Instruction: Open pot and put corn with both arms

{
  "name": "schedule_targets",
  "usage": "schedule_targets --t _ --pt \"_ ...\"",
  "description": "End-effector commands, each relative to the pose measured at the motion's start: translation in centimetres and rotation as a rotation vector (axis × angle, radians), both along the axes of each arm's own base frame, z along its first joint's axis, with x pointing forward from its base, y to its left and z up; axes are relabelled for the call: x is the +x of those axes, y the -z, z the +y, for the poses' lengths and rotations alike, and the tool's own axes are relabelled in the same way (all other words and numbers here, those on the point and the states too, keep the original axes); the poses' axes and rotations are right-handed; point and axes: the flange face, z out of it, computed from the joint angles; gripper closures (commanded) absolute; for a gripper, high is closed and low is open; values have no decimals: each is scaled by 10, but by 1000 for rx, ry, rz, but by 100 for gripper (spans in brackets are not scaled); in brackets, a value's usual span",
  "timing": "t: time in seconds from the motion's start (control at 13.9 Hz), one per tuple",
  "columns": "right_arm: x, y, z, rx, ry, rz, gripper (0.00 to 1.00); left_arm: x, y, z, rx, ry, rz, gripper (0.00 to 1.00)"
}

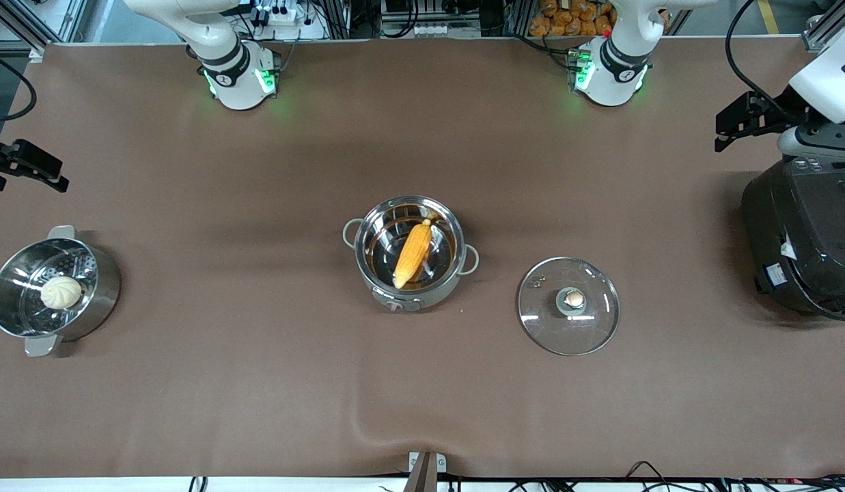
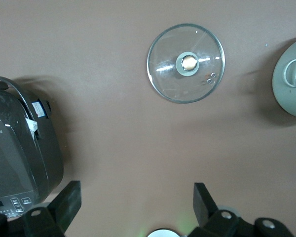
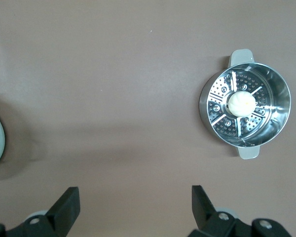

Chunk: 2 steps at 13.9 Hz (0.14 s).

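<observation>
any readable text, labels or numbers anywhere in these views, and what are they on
None can be read.
Rice cooker: white stickers and a button panel, print too small to read.
Pot front: a dark mark, illegible.
Lid, corn, steamer pot: no text visible.

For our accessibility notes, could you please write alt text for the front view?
A yellow-orange corn cob lies inside the open shiny steel pot at mid-table, its clear glass lid flat on the brown table beside it, toward the left arm's end. Both hands are raised at the table's ends.
</observation>
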Motion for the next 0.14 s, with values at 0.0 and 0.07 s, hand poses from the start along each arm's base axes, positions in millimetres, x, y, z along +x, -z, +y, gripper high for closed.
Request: schedule_targets --t 0.0,0.07 --pt "2 4 3 -6 -17 20 0 0 -4 4 -22 10 11 0" --pt "0 5 3 -5 -14 35 0 0 -4 3 -21 10 11 0"
